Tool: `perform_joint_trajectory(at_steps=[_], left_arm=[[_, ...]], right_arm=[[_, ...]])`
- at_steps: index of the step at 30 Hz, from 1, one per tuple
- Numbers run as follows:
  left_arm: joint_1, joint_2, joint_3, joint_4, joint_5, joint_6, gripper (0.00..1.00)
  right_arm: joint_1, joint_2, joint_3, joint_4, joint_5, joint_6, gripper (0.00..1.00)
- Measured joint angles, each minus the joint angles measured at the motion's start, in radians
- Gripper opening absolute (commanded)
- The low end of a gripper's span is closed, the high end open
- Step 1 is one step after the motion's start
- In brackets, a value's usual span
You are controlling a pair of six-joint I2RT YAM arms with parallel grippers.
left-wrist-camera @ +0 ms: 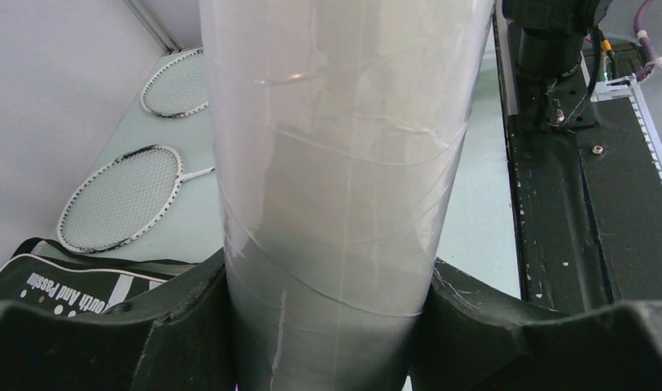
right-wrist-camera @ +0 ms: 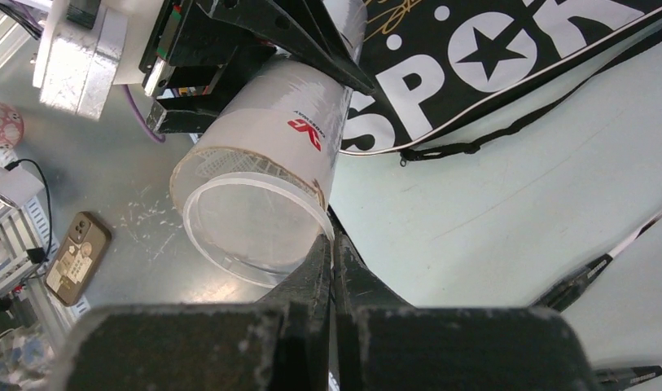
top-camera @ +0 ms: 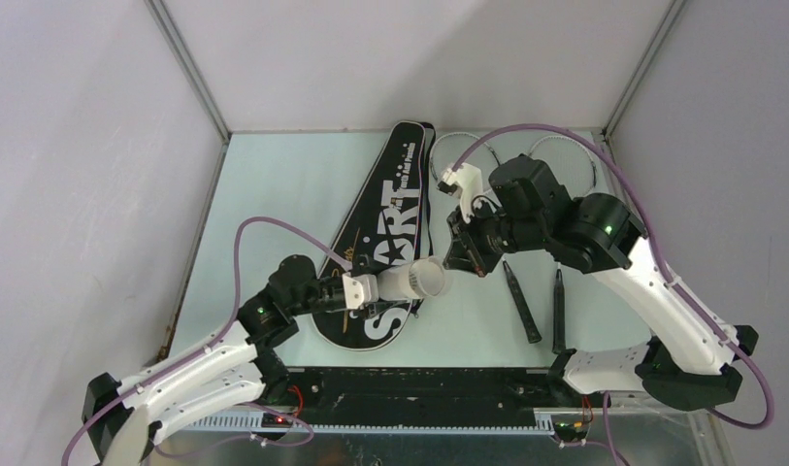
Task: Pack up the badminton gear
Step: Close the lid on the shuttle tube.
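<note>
The left gripper [top-camera: 376, 288] has its jaws clamped on the white tube [top-camera: 414, 282], which lies between them. The right gripper [right-wrist-camera: 332, 252] has its jaws together, the tips just beside the tube's open rim, near the black bag [top-camera: 385, 228].

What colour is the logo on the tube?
Red; the logo on the tube shows best in the right wrist view.

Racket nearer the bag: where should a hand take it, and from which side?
By its black handle, from straight above, closing across its width. The racket lies flat on the table with the handle toward the arms' bases. The handle is thicker than the shaft and has bare table on both sides.
</note>
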Motion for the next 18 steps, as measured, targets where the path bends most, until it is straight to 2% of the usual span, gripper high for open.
perform_joint_trajectory(at_steps=[18], left_arm=[[0.001,0.024,0.015,-0.009,0.017,0.007,0.51]], right_arm=[[0.032,0.049,0.048,0.002,0.047,-0.024,0.00]])
